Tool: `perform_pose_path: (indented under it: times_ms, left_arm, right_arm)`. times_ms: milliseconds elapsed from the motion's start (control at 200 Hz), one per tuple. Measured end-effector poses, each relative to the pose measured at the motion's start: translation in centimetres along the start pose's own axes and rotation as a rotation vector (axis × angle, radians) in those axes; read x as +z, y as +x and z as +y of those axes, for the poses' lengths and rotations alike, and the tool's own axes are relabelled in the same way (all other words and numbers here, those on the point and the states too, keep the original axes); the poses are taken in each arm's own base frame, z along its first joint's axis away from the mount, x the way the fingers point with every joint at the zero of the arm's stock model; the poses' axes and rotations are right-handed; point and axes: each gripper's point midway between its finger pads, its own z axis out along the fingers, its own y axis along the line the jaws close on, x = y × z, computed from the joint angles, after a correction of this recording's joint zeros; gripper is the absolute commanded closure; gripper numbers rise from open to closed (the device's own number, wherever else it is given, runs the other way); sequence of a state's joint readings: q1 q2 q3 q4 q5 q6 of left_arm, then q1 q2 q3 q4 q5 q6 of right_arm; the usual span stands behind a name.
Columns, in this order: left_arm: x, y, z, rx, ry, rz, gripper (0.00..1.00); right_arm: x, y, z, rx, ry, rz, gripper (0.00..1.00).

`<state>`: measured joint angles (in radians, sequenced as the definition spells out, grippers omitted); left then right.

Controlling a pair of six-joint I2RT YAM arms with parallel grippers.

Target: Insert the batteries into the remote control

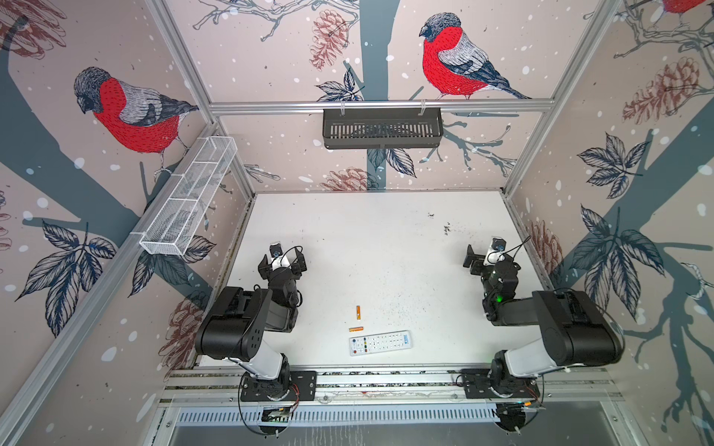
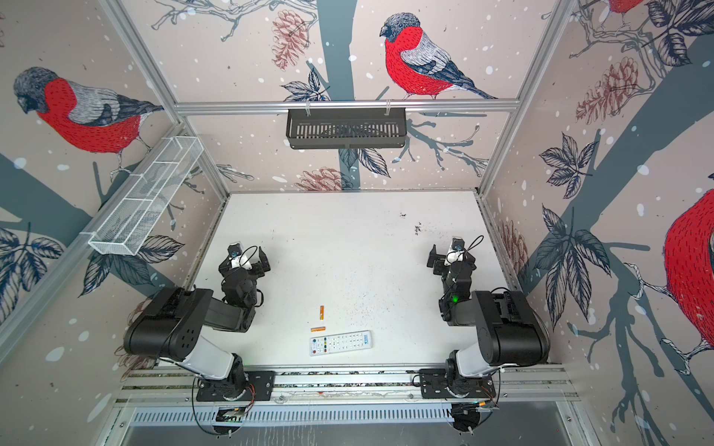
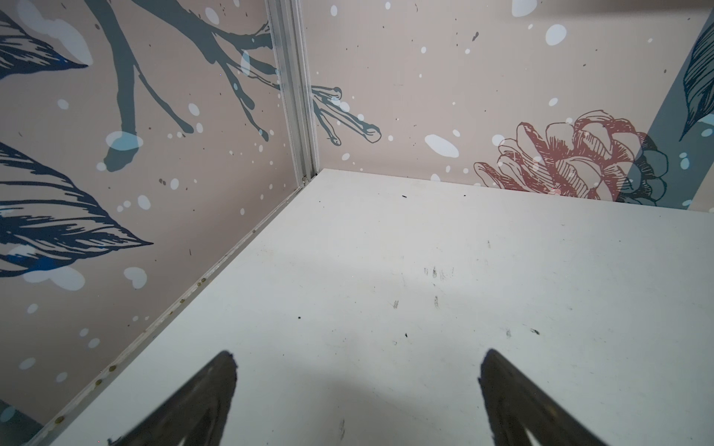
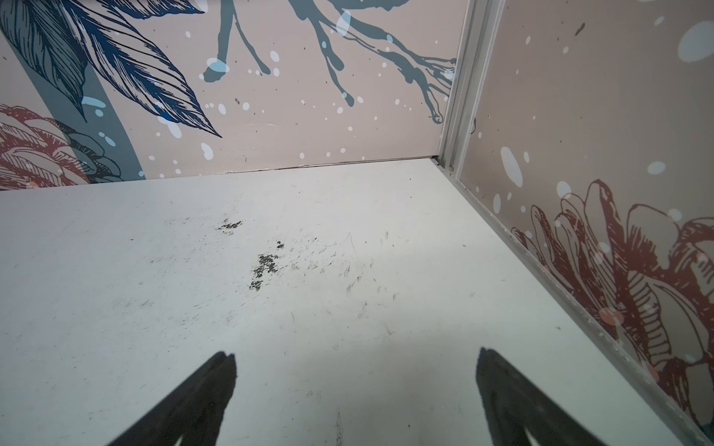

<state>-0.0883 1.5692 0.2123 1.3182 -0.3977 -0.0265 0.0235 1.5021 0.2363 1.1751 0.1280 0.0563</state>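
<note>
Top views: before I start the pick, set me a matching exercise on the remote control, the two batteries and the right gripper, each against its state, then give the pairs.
Things
1. remote control
2. battery nearer the remote
3. battery farther from the remote
4. right gripper

States
A. lies roughly square to the remote's long edge
B. open, nothing between the jaws
C. buttons up, blue logo at its right-hand end in both top views
D. lies roughly parallel to the remote's long edge

Pairs: 1-C, 2-D, 3-A, 4-B
</note>
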Motion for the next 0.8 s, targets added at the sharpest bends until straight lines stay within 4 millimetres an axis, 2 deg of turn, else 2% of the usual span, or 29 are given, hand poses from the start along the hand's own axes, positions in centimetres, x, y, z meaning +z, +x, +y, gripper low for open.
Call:
perform_pose_path:
  times_ms: [155, 190, 295, 570, 670, 801]
  left_arm:
    - [0.1, -0.1, -0.6, 0.007, 0.039, -0.001, 0.05]
    - [0.1, -0.1, -1.0, 0.009, 0.062, -0.002, 0.02]
    - [0.0, -0.1, -1.7, 0.025, 0.105, -0.002, 0.02]
    - [-0.1, -0.3, -2.2, 0.036, 0.132, -0.005, 0.02]
    - [-0.3, -1.4, -2.3, 0.034, 0.124, -0.027, 0.02]
    - [0.8, -4.2, -2.9, 0.028, 0.067, -0.047, 0.02]
  right_arm:
    - [-0.1, 0.1, 0.0, -0.001, 0.002, 0.001, 0.01]
    - [-0.1, 0.1, 0.1, -0.002, 0.000, 0.001, 0.00]
    - [-0.1, 0.1, 0.2, -0.003, 0.000, 0.002, 0.01]
    - [-0.1, 0.1, 0.1, -0.005, 0.003, 0.002, 0.00]
    - [-0.1, 0.1, 0.1, -0.005, 0.003, 0.002, 0.01]
    - [-0.1, 0.1, 0.1, -0.005, 0.003, 0.002, 0.01]
